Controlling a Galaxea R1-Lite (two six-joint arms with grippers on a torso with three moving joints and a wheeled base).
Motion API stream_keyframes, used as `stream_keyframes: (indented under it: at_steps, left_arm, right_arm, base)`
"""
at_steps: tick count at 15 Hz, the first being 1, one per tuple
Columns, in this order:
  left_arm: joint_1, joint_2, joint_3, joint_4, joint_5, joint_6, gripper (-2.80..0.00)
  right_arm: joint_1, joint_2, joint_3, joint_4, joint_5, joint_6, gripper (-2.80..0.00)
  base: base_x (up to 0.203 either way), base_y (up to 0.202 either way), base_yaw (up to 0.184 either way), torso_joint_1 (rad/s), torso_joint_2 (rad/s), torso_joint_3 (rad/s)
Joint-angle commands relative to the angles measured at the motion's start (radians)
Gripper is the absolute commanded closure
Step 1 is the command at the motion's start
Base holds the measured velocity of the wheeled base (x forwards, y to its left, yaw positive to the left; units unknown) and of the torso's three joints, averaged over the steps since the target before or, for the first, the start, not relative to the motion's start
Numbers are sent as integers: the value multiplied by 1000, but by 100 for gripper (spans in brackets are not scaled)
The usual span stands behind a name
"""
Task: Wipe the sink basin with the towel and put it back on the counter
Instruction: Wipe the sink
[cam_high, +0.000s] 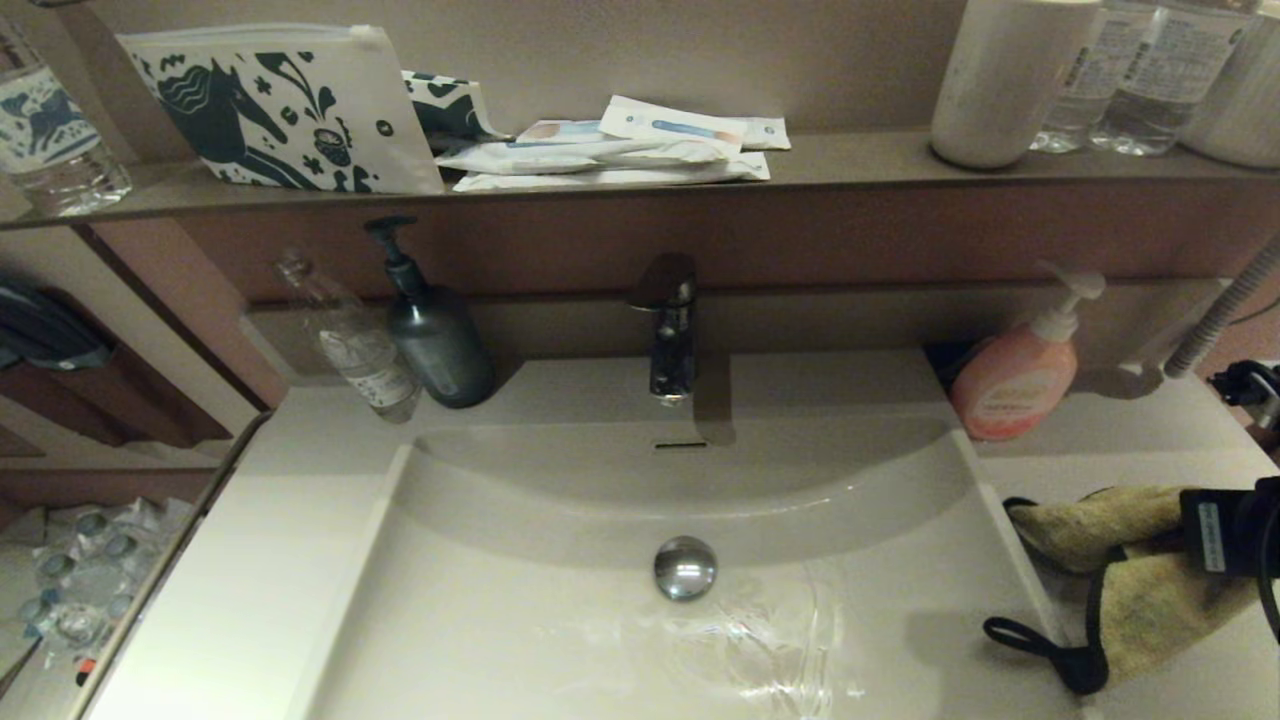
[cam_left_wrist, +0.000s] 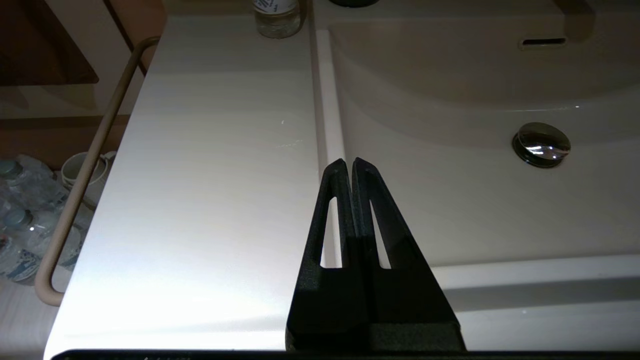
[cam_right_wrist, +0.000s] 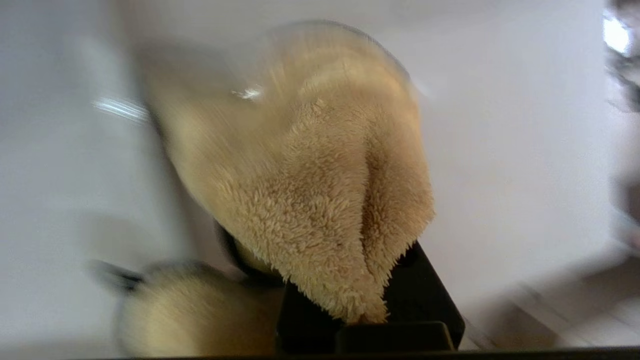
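Observation:
The mustard-yellow fluffy towel hangs bunched over the counter just right of the sink basin, its black loop strap dangling at the basin's rim. My right gripper comes in from the right edge and is shut on the towel, which covers most of its black fingers. Whether the towel touches the counter I cannot tell. The chrome drain plug sits mid-basin below the slot overflow. Out of the head view, my left gripper is shut and empty over the basin's left rim.
A chrome faucet stands behind the basin. A dark pump bottle and clear bottle stand back left, a pink soap bottle back right. The brown shelf carries pouches and bottles. A towel bar runs along the counter's left edge.

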Motion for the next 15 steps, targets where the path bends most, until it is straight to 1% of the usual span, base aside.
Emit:
stream_keyframes:
  at_steps: [1, 2, 3, 4, 5, 6, 7, 8, 9, 12, 13, 15]
  left_arm:
    - [0, 1, 0, 0, 0, 0, 0]
    - [0, 1, 0, 0, 0, 0, 0]
    - [0, 1, 0, 0, 0, 0, 0]
    - [0, 1, 0, 0, -1, 0, 0]
    - [0, 1, 0, 0, 0, 0, 0]
    - [0, 1, 0, 0, 0, 0, 0]
    - [0, 1, 0, 0, 0, 0, 0]
    - [0, 1, 0, 0, 0, 0, 0]
    - [0, 1, 0, 0, -1, 0, 0]
    - [0, 1, 0, 0, 0, 0, 0]
    - [0, 1, 0, 0, 0, 0, 0]
    - [0, 1, 0, 0, -1, 0, 0]
  right_arm:
    - [-99, 19, 20, 7, 3, -61, 0]
    - [-152, 41, 25, 2, 13, -89, 0]
    - [-202, 75, 26, -35, 21, -106, 0]
    - [-240, 114, 24, -114, 26, -122, 0]
    - [-266, 150, 22, -202, 27, -131, 0]
    - [-277, 176, 22, -261, 28, -135, 0]
    - [-277, 181, 26, -275, 30, -137, 0]
    - [-259, 179, 36, -274, 30, -130, 0]
    - [-209, 177, 54, -276, 29, -112, 0]
    - [-46, 169, 119, -270, 25, 24, 0]
    - [-18, 168, 171, -271, 24, 40, 0]
    - [0, 164, 271, -293, 32, 56, 0]
  base:
    - [0, 0, 0, 0, 0, 0]
    - [0, 0, 0, 0, 0, 0]
    - [0, 0, 0, 0, 0, 0]
    - [0, 0, 0, 0, 0, 0]
    - [0, 0, 0, 0, 0, 0]
    - [0, 0, 0, 0, 0, 0]
    - [0, 0, 0, 0, 0, 0]
    - [0, 0, 0, 0, 0, 0]
    - [0, 0, 0, 0, 0, 0]
    - [0, 0, 0, 0, 0, 0]
    - [0, 0, 0, 0, 0, 0]
    - [0, 0, 0, 0, 0, 0]
